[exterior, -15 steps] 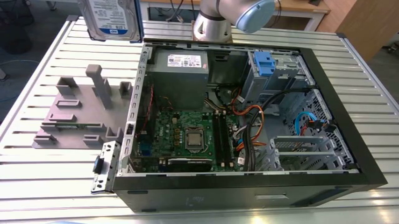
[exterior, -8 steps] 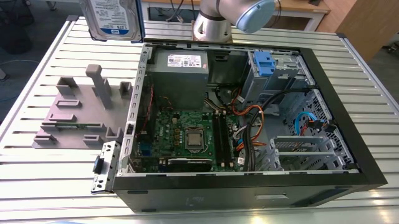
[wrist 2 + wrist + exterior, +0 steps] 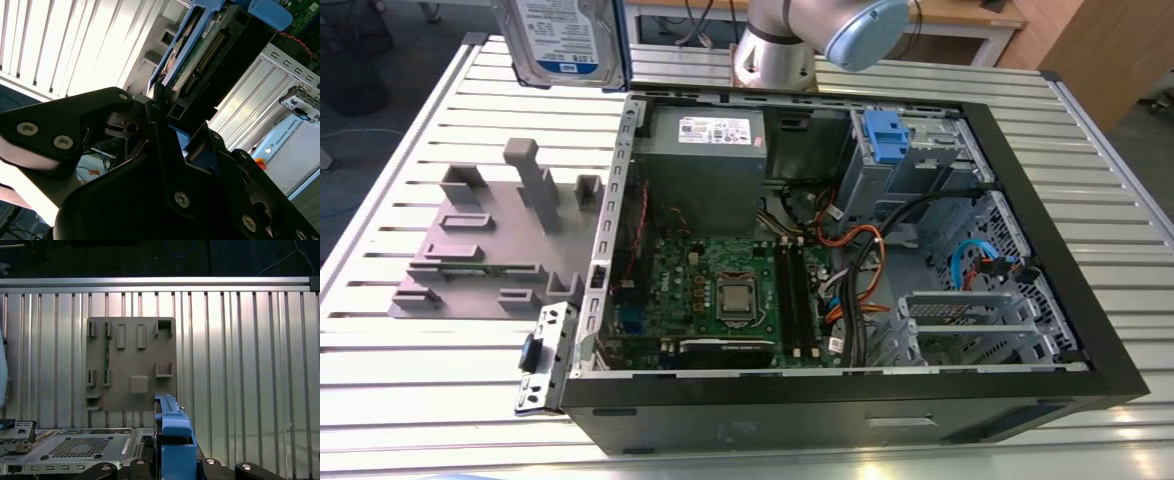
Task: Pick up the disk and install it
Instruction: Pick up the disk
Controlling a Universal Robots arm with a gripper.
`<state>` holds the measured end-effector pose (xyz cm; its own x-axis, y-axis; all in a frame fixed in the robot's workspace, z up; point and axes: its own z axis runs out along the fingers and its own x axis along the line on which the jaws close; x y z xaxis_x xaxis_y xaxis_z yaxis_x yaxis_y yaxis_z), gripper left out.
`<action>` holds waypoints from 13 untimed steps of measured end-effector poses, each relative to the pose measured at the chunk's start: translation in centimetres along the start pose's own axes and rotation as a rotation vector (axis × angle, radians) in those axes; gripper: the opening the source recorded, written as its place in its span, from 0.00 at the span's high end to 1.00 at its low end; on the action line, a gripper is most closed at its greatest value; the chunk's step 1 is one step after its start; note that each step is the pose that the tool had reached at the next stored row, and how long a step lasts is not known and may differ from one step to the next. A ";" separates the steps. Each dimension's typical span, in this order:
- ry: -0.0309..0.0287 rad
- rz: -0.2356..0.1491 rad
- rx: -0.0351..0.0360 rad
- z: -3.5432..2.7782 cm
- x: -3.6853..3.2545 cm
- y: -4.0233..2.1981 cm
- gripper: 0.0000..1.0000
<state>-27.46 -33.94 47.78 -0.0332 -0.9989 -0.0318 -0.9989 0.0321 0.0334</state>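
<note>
**Desk:** What sits nearest the lens?

**Me:** In the second wrist view it's the black bolted-link gripper (image 3: pixel 172 120), clamped on the flat, rectangular silver-metal disk with blue plastic side rails (image 3: pixel 210 55). The contact faces are hidden behind the linkage. I judge the grasp as firm, though, because the disk hangs in mid-air with nothing under it.

**Desk:** Where is the disk over the bench?

**Me:** In the exterior view it hangs edge-down at about eleven o'clock from the open black computer case (image 3: pixel 854 400), above the far edge of the ribbed aluminium table (image 3: pixel 427 370). The grey plastic slotted holder (image 3: pixel 487 245) lies at nine o'clock from the case. The disk is lifted well apart from both.

**Desk:** So how far along are we?

**Me:** I'd call the pick-up done, since the disk is off the table and in my grip. The install is not done. The grey metal drive bay (image 3: pixel 941 150), with its fixed blue plastic bracket (image 3: pixel 887 130), sits at one o'clock inside the case, and the disk is nowhere near it.
</note>
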 end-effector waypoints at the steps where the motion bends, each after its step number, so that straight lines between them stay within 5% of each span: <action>1: 0.0000 0.000 0.0000 0.00 0.00 -0.02 0.63; 13: 0.0000 0.000 0.0000 -0.01 -0.01 -0.37 0.63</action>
<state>-27.09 -33.94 47.78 -0.0331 -0.9989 -0.0318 -0.9989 0.0321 0.0334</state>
